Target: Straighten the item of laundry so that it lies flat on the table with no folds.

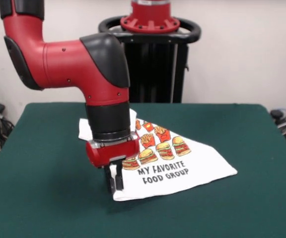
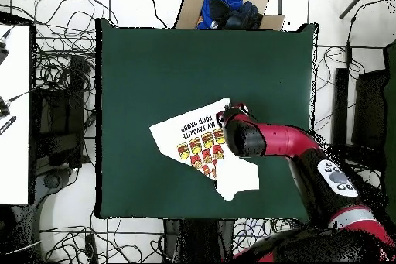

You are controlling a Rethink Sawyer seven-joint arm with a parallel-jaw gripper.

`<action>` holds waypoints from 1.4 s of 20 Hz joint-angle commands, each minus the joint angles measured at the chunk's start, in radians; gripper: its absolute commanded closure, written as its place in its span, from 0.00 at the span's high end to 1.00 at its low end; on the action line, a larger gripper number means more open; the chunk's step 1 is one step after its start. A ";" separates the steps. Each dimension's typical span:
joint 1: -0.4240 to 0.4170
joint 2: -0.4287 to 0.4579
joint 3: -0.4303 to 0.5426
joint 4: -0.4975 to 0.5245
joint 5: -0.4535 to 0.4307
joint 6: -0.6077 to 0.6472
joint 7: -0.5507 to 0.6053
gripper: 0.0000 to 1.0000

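In the front view the red and black arm (image 1: 83,64) comes down from the upper left, and its gripper (image 1: 114,182) stands on the near left corner of the T-shirt (image 1: 182,166). The dark fingers (image 1: 118,179) sit close together, pinching the white cloth there. The shirt lies around the middle of the green table (image 1: 43,198), well clear of every edge, folded into a rough triangle. Its print faces up and one point reaches toward the right edge.
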 commanded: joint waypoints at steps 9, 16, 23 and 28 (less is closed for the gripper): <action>0.044 -0.033 0.016 -0.145 -0.103 0.021 0.016 0.00; 0.017 -0.037 0.041 -0.157 -0.113 0.041 -0.013 0.00; 0.008 -0.026 0.054 -0.182 -0.114 0.044 -0.023 0.00; 0.001 -0.027 0.069 -0.188 -0.107 0.057 -0.030 0.00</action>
